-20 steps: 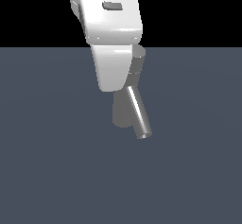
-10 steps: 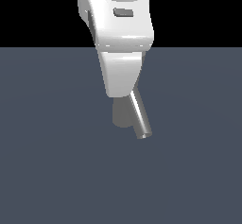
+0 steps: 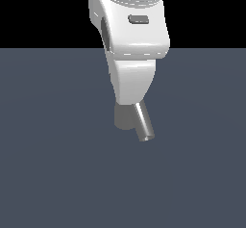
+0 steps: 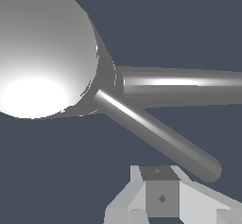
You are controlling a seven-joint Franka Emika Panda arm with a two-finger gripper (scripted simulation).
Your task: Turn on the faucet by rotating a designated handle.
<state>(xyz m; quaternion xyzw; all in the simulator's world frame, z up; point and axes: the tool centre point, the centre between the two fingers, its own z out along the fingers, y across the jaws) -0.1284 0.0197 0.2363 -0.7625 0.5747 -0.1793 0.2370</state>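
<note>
White arm [image 3: 132, 54] hangs over the faucet [image 3: 126, 116] and hides most of it in the exterior view — only the lower body and the slanted spout [image 3: 144, 123] show, standing on the dark counter [image 3: 48, 164] well away from any visible edge. No counter edges or corners in either view, so no finer placing.

Wrist view: round cap [image 4: 42, 48] close up, thick spout tube running off sideways, and the handle [image 4: 160, 138] — thin rod — angling out from under the cap. Its free end sits just beside the claw [image 4: 160, 204], whose right-hand finger [image 4: 160, 197] is near the rod tip. Can't tell whether it touches the rod.

Claw state: cannot tell — only part of the fingers shows at the frame edge, the gap isn't visible. Nothing seen pinched.

Step, as I judge it: approach/alignment to the handle, contact not confirmed, rotation not yet evident.

Next move likely calls for bringing a finger flat against the rod near its outer end, then sweeping around the cap axis. Risk: slipping off the tip, or catching the thicker spout instead.
</note>
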